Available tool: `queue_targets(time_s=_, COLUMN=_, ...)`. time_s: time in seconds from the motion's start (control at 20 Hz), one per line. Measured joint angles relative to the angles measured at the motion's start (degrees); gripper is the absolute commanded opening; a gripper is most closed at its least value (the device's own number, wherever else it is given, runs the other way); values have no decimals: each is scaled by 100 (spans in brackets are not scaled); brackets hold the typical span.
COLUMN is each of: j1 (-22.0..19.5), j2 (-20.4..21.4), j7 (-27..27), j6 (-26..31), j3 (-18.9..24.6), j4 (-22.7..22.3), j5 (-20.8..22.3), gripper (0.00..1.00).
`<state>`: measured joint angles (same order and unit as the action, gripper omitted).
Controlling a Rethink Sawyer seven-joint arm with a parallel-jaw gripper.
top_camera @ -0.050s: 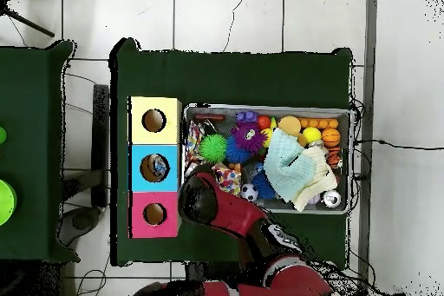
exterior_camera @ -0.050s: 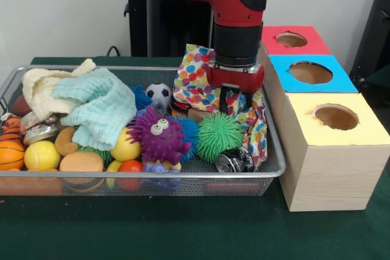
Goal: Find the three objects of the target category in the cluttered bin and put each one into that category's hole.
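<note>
Resting on crumpled polka-dot cloth (exterior_camera @ -0.050s: 195, 80), the claw (exterior_camera @ -0.050s: 231, 103) nears a spiky green ball (exterior_camera @ -0.050s: 219, 136).

A wire mesh bin (exterior_camera @ -0.050s: 277, 165) is seen crammed with balls, spiky toys and cloths. Just beside it stands a wooden box with red (exterior_camera @ -0.050s: 308, 50), blue (exterior_camera @ -0.050s: 332, 83) and yellow (exterior_camera @ -0.050s: 356, 135) round-holed tops.
</note>
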<state>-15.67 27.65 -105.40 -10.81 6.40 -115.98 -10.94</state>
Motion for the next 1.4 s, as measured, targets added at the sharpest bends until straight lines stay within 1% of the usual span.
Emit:
queue_targets(time_s=0.25, j1=-280, j2=-117, j7=0, j6=0, j3=72, j4=16, j5=261, gripper=0)
queue_targets(time_s=0.3, j1=-486, j2=-168, j7=0, j6=7, j3=159, j4=49, j5=504, gripper=0)
queue_targets(time_s=0.45, j1=-700, j2=-187, j7=0, j6=66, j3=255, j4=82, j5=766, gripper=0)
queue_targets(time_s=0.5, j1=-909, j2=-174, j7=0, j6=221, j3=338, j4=105, j5=1000, gripper=0)
queue_targets(time_s=0.65, j1=-1105, j2=-116, j7=0, j6=509, j3=406, j4=121, j5=1191, gripper=0)
queue_targets(time_s=0.85, j1=-1442, j2=203, j7=1, j6=1629, j3=498, j4=189, j5=1500, gripper=0)
queue_targets(time_s=0.9, j1=-1518, j2=334, j7=5, j6=2066, j3=503, j4=241, j5=1590, gripper=0)
queue_targets(time_s=0.95, j1=-1565, j2=425, j7=13, j6=2360, j3=503, j4=288, j5=1662, gripper=0)
queue_targets(time_s=1.0, j1=-1675, j2=651, j7=57, j6=3138, j3=511, j4=459, j5=1855, gripper=0)
queue_targets(time_s=1.05, j1=-1699, j2=694, j7=68, j6=3311, j3=516, j4=501, j5=1899, gripper=0)
queue_targets(time_s=1.15, j1=-1825, j2=884, j7=150, j6=4055, j3=558, j4=730, j5=2124, gripper=0)
queue_targets(time_s=1.25, j1=-1929, j2=990, j7=221, j6=4521, j3=621, j4=906, j5=2282, gripper=0)
queue_targets(time_s=1.3, j1=-2107, j2=1103, j7=364, j6=5082, j3=763, j4=1186, j5=2519, gripper=0)
queue_targets(time_s=1.4, j1=-2201, j2=1138, j7=455, j6=5300, j3=846, j4=1337, j5=2635, gripper=0)
